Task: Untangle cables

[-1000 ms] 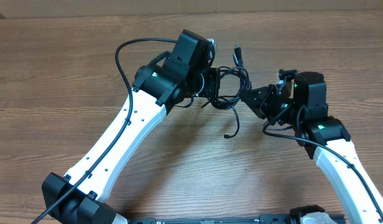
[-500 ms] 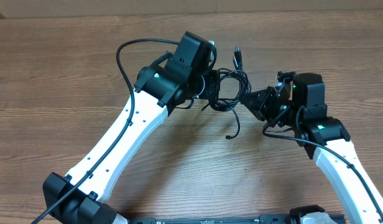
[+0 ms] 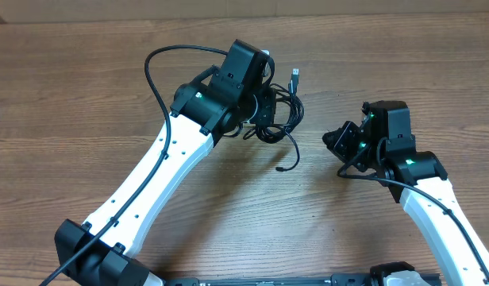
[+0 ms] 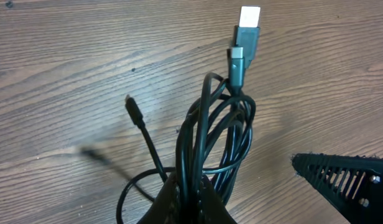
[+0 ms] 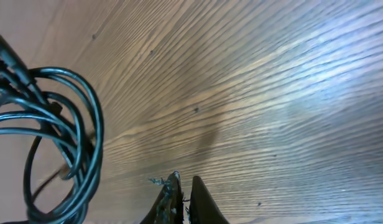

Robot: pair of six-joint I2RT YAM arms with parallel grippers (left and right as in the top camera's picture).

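The cables are a bundle of thin black loops held up at the far middle of the table. A USB plug sticks out above the bundle and a loose strand hangs toward me. My left gripper is shut on the bundle; in the left wrist view its fingers pinch the cables below the USB plug. My right gripper is shut on nothing, a short way right of the bundle. The right wrist view shows its fingertips together, with the cable loops off to the left.
Bare wooden tabletop surrounds the arms. A small plug ends a loose strand in front of the bundle. The right gripper's dark body shows at the lower right of the left wrist view. The arms' own thick black cables run along both white arms.
The right gripper has drawn back to the right, away from the bundle it was touching. The bundle has shifted slightly left with the left gripper, and the loose strand swung left.
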